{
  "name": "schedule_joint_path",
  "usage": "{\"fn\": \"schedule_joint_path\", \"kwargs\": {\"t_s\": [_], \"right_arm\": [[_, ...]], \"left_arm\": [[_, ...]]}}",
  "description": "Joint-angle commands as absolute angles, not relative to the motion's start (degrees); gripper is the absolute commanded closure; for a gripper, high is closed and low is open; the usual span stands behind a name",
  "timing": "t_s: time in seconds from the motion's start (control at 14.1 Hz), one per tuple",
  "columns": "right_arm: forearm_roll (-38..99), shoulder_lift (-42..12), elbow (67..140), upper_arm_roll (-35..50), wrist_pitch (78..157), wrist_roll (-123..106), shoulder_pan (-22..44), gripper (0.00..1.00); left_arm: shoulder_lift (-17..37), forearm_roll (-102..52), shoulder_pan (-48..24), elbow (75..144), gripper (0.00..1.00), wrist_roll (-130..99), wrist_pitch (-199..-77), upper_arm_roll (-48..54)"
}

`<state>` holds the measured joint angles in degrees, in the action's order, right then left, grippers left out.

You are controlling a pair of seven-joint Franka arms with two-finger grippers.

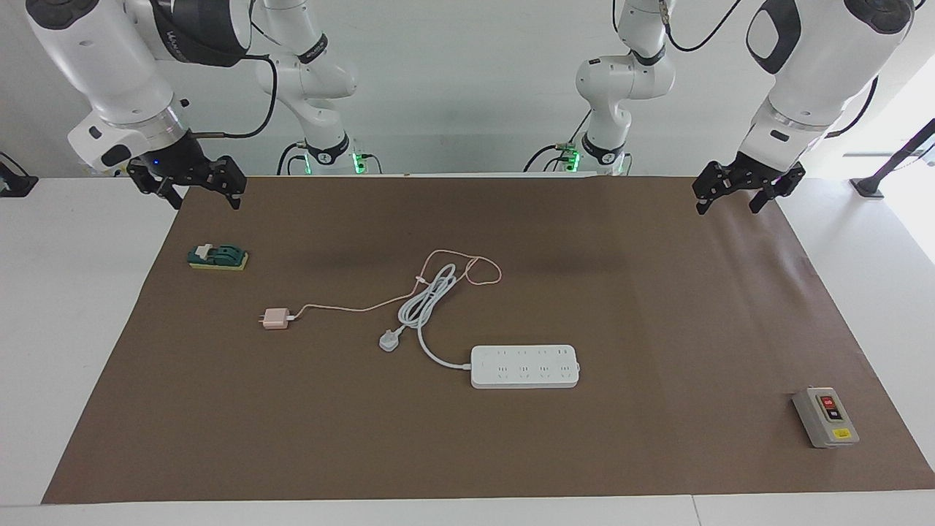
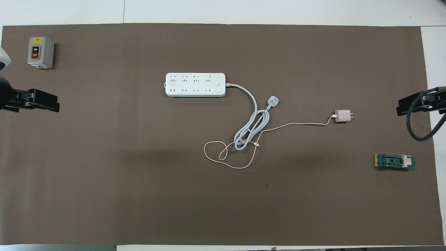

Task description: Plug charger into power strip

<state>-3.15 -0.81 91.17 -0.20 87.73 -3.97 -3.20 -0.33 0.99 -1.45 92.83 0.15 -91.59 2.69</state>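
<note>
The pale-pink charger [image 1: 275, 318] [image 2: 343, 116] lies on the brown mat toward the right arm's end, prongs pointing away from the strip. Its thin pink cable [image 1: 350, 307] loops over toward the strip's coiled cord. The white power strip [image 1: 524, 366] [image 2: 195, 84] lies flat mid-mat, sockets up, farther from the robots than the charger. My right gripper [image 1: 206, 201] [image 2: 413, 104] hangs open and empty above the mat's edge at the right arm's end. My left gripper [image 1: 728, 207] [image 2: 38, 101] hangs open and empty over the mat's edge at the left arm's end.
The strip's thick white cord ends in a white three-pin plug [image 1: 389, 340] [image 2: 273, 101] between charger and strip. A green and yellow block [image 1: 218, 257] [image 2: 395, 162] lies below the right gripper. A grey switch box [image 1: 825, 417] [image 2: 40, 52] stands at the left arm's end.
</note>
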Motion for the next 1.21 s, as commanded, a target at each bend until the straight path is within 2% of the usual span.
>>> {"fn": "schedule_joint_path", "kwargs": {"t_s": [0.0,0.57,1.14], "right_arm": [[-3.69,-0.35,91.67,0.09,88.59,-5.28,-3.78,0.0],[1.3,-1.58,92.64,0.0,87.1,1.04,-8.16,0.0],[16.5,-11.68,93.07,0.0,87.36,29.32,-11.6,0.0]], "left_arm": [[0.0,1.14,-2.11,91.84,0.0,-0.18,-90.53,2.29],[0.0,1.14,-2.2,91.85,0.0,-0.26,-90.53,2.29],[-0.09,1.14,-2.63,91.58,0.0,-0.26,-90.53,2.29]]}}
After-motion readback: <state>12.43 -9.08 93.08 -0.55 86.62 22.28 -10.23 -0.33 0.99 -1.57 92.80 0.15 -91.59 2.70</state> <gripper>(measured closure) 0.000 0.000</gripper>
